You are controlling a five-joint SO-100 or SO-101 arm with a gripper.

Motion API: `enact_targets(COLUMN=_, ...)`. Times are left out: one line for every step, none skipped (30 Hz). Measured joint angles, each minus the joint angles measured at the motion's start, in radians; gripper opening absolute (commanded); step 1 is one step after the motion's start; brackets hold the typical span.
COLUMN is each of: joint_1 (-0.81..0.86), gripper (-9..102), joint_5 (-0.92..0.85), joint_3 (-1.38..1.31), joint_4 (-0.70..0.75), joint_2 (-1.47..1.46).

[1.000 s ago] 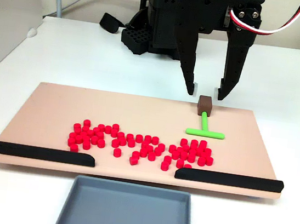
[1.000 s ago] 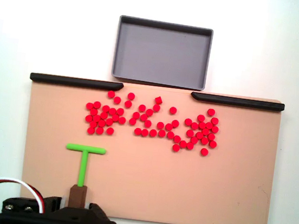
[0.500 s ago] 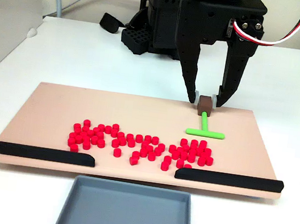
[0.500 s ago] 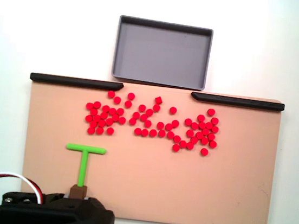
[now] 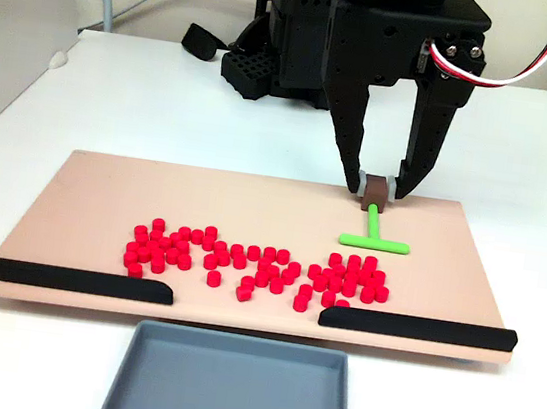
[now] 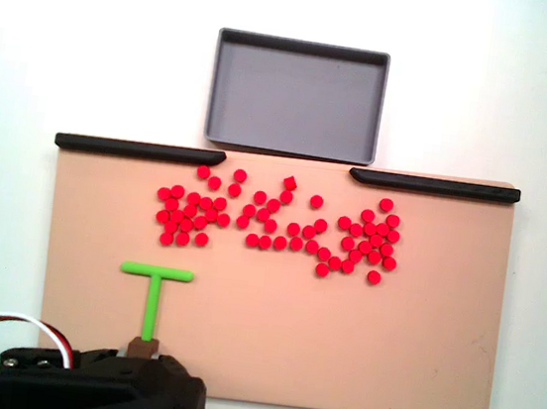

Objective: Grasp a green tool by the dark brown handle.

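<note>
Board (image 5: 104,192), a wide pinkish-tan slab, carried scattered small red cylinders (image 5: 245,266) and the bright green T-shaped tool (image 5: 374,238) near its far edge. The black two-finger gripper (image 5: 378,186) straddled the tool's dark brown cube handle (image 5: 377,189), jaws hugging its sides; whether they gripped it, I cannot tell. Lifting seemed left.

Fixed view one: low front, facing the jaws across the board (image 5: 252,212). Fixed view two: straight overhead, jaws at bottom edge. Shared: whole board (image 6: 270,314), grey tray (image 6: 297,98).
</note>
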Motion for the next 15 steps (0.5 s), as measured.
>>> enact_targets(joint_1=0.0, gripper=11, joint_5=0.0, joint_3=0.0, joint_4=0.0, joint_2=0.0)
enact_targets(joint_1=0.0, gripper=11, joint_5=0.0, joint_3=0.0, joint_4=0.0, joint_2=0.0)
enact_targets(joint_1=0.0, gripper=11, joint_5=0.0, joint_3=0.0, joint_4=0.0, joint_2=0.0)
enact_targets(joint_1=0.0, gripper=10, joint_5=0.0, joint_3=0.0, joint_4=0.0, joint_2=0.0)
enact_targets(joint_1=0.0, gripper=10, joint_5=0.0, joint_3=0.0, joint_4=0.0, joint_2=0.0)
enact_targets(joint_1=0.0, gripper=10, joint_5=0.0, joint_3=0.0, joint_4=0.0, joint_2=0.0)
enact_targets(joint_1=0.0, gripper=9, joint_5=0.0, joint_3=0.0, joint_4=0.0, joint_2=0.0)
enact_targets(joint_1=0.0, gripper=7, joint_5=0.0, joint_3=0.0, joint_4=0.0, joint_2=0.0)
enact_targets(joint_1=0.0, gripper=6, joint_5=0.0, joint_3=0.0, joint_4=0.0, joint_2=0.0)
enact_targets(joint_1=0.0, gripper=5, joint_5=0.0, joint_3=0.0, joint_4=0.0, joint_2=0.0)
enact_targets(joint_1=0.0, gripper=2, joint_5=0.0, joint_3=0.0, joint_4=0.0, joint_2=0.0)
enact_targets(joint_1=0.0, gripper=0, joint_5=0.0, joint_3=0.0, joint_4=0.0, joint_2=0.0)
enact_targets(joint_1=0.0, gripper=0, joint_5=0.0, joint_3=0.0, joint_4=0.0, joint_2=0.0)
enact_targets(joint_1=0.0, gripper=0, joint_5=0.0, joint_3=0.0, joint_4=0.0, joint_2=0.0)
enact_targets(joint_1=0.0, gripper=0, joint_5=0.0, joint_3=0.0, joint_4=0.0, joint_2=0.0)
